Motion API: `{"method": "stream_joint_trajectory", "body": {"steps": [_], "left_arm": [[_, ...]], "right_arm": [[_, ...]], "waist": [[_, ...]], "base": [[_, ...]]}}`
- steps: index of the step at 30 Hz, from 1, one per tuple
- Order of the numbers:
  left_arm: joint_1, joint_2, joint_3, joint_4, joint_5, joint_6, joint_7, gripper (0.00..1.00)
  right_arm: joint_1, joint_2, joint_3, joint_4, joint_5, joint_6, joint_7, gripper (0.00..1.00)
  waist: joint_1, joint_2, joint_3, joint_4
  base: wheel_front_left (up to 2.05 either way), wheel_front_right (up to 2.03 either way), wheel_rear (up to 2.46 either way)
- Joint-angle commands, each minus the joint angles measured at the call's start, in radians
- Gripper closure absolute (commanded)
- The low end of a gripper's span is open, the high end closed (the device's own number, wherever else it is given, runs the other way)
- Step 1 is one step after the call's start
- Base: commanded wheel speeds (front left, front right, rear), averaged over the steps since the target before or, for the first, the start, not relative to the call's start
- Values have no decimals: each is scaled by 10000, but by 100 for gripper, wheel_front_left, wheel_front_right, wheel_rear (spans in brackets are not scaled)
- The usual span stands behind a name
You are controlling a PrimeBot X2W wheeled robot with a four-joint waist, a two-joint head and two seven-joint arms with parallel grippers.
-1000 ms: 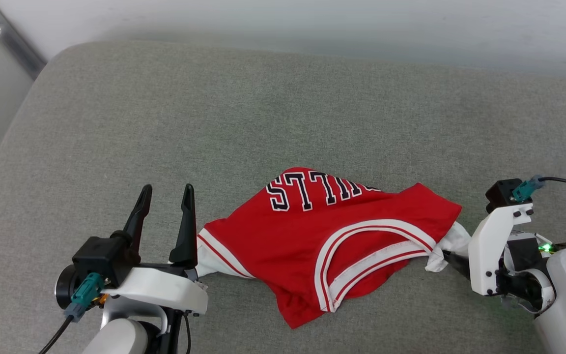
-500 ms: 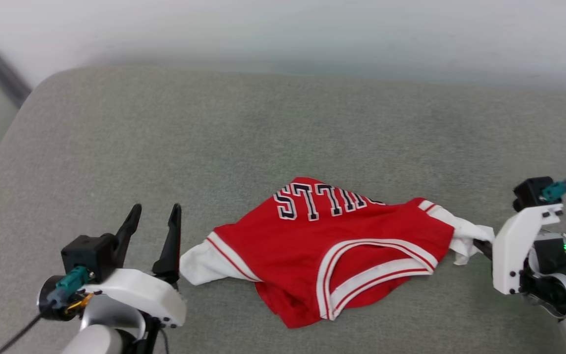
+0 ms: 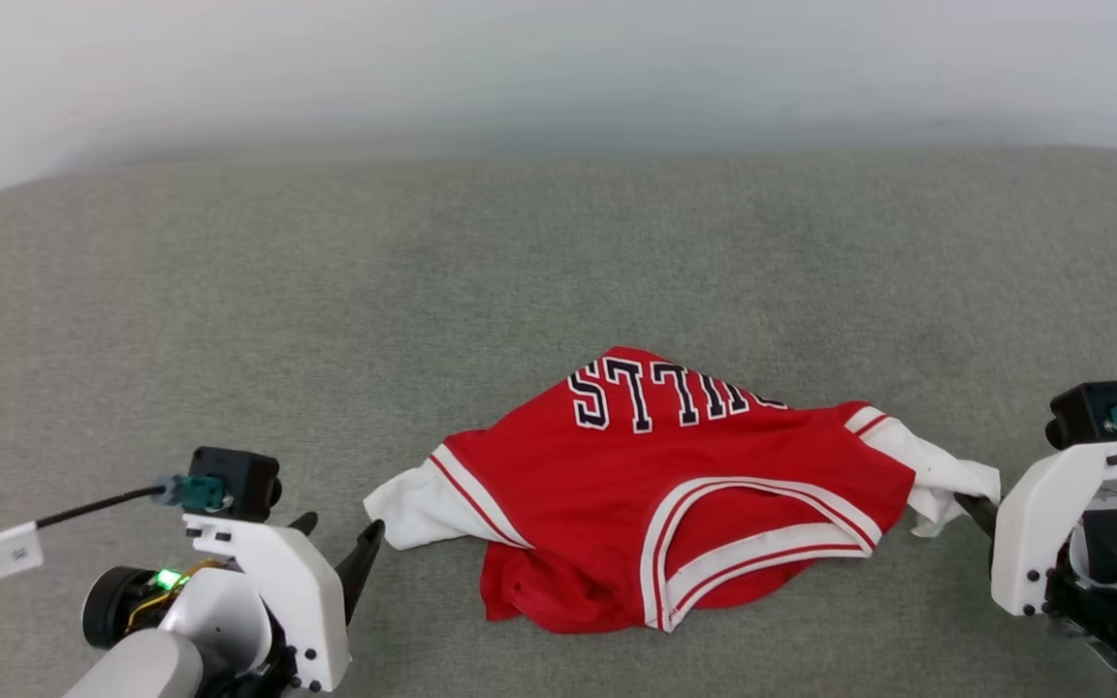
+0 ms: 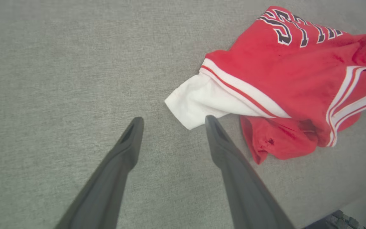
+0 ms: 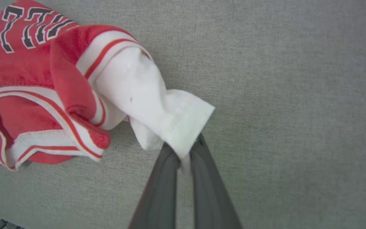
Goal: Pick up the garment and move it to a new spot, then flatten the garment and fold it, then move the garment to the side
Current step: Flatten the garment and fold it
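Observation:
The garment (image 3: 675, 494) is a red shirt with black white-outlined letters, lying crumpled on the grey cushion (image 3: 423, 310) with a white sleeve out to each side. My right gripper (image 3: 971, 506) is shut on the right white sleeve (image 5: 145, 92), pinching its cuff between the fingertips (image 5: 184, 152). My left gripper (image 3: 340, 531) stands open just short of the left white sleeve (image 4: 195, 105). In the left wrist view the gripper (image 4: 173, 121) has the sleeve's corner in view between its tips, and its right fingertip (image 4: 211, 122) is at the sleeve's edge.
The grey cushion stretches wide behind and to both sides of the garment, ending at a pale wall (image 3: 558, 68) at the back. A black cable with a white tag (image 3: 14, 548) trails from my left wrist. The cushion's front edge shows at the lower right of the left wrist view.
The camera has shifted. My right gripper has shut on the right sleeve and drawn it outward. My left gripper has dropped low and tipped toward the left sleeve, still open.

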Motion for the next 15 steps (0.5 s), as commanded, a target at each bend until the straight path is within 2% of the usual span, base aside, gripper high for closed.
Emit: {"method": "stream_joint_trajectory", "body": {"steps": [1, 7, 15], "left_arm": [[-378, 0, -136, 216, -92, -154, 386, 0], [-1084, -85, -468, 985, -117, -439, 1163, 0], [-1835, -398, -1230, 2201, -249, -1057, 2403, 0]], "right_arm": [[77, 186, -83, -306, -113, -10, 67, 100], [-90, 523, -113, -677, -271, -9, 187, 100], [-408, 765, -53, -778, -352, -10, 72, 100]], "waist": [[0, 0, 370, -261], [0, 0, 874, -499], [0, 0, 1371, -728]], "base": [[0, 0, 0], [0, 0, 0], [0, 0, 0]]}}
